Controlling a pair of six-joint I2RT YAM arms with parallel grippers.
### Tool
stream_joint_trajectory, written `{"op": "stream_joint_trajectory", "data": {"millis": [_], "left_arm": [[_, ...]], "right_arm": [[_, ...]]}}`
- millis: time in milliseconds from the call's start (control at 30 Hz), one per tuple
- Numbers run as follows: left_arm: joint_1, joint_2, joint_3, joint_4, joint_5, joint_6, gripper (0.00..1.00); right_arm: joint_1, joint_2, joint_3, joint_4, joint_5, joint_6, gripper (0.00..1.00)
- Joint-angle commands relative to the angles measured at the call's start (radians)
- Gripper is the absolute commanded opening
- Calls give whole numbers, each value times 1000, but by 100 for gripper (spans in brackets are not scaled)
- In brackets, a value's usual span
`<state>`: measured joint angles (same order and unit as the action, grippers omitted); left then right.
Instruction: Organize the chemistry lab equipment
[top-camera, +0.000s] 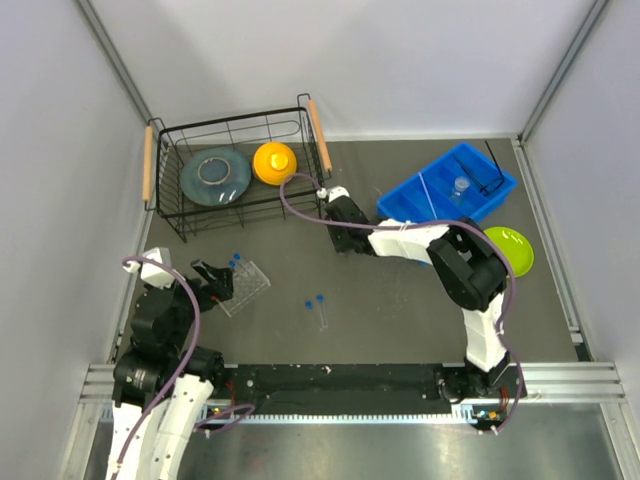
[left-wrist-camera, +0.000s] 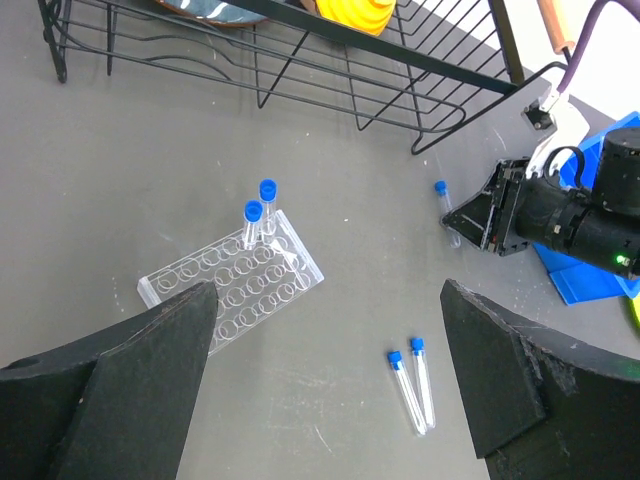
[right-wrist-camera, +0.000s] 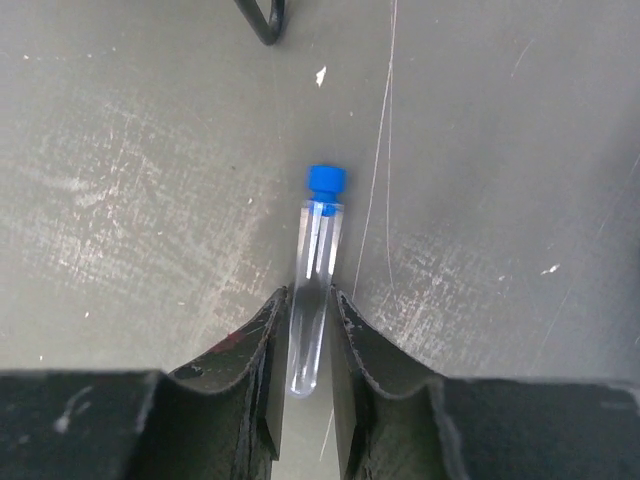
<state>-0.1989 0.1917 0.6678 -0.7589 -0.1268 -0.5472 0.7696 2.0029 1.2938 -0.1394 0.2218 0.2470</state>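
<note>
Right gripper (right-wrist-camera: 308, 312) pinches 1 blue-capped test tube (right-wrist-camera: 319, 235) lying flat on the table (right-wrist-camera: 120, 150) near the wire basket (top-camera: 235, 165). Left gripper (left-wrist-camera: 325, 300) hangs spread above the grid rack (left-wrist-camera: 235, 290), which holds 2 standing tubes (left-wrist-camera: 260, 210). Pickup step, I'd say; next comes a lift and a carry rackward.

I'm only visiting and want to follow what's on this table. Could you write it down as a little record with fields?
Rack: clear rack flat on the table, two capped tubes standing in one corner
Loose tubes: loose pair lying side by side
Right fingers: closed on a single tube, close to the table
Left fingers: open, holding nothing, above the rack
Blue bin: holds a vial and a wire stand
Wire basket: holds a grey plate and a yellow dome
Green plate: beside the bin
</note>
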Motion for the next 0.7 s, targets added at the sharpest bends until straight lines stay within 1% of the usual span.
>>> {"op": "stream_joint_trajectory", "data": {"millis": [0,67,133,200,233,267,300,333,367,400,433,467,500,533,567,633,667], "left_arm": [[4,-8,-7,63,48,-2,99],[4,-9,-23,75,73,-34,99],[4,-14,-37,93,122,-66,99],[4,-29,-69,139,171,-126,99],[4,-34,-83,159,218,-150,99],[4,-41,-115,179,243,-201,99],[4,-44,-134,240,277,-229,99],[4,-46,-157,277,346,-256,99],[4,-40,-207,321,395,-319,99],[4,-35,-238,370,436,-350,99],[4,-28,-270,485,479,-384,99],[4,-8,-333,544,559,-461,99],[3,8,-362,596,588,-497,99],[3,23,-387,694,617,-529,99],[3,60,-414,722,654,-566,99],[3,106,-419,751,685,-579,99],[0,156,-410,780,694,-585,99]], "right_arm": [[8,-47,-74,0,-24,9,20],[8,-72,-109,6,-42,5,16],[8,-107,-132,14,-59,6,14],[10,-147,-169,24,-97,6,13],[8,-160,-185,46,-117,0,13],[8,-179,-218,60,-155,-2,13],[10,-196,-234,72,-171,-2,13],[8,-232,-250,86,-189,-15,13],[8,-251,-275,105,-214,-21,13],[10,-268,-284,109,-219,-26,13],[8,-306,-292,112,-245,-40,13],[10,-326,-315,130,-278,-44,13],[8,-348,-332,132,-295,-48,12],[8,-369,-349,164,-314,-60,12],[10,-413,-382,179,-356,-63,12],[8,-447,-402,202,-409,-90,12],[8,-469,-404,196,-477,-104,12]]}}
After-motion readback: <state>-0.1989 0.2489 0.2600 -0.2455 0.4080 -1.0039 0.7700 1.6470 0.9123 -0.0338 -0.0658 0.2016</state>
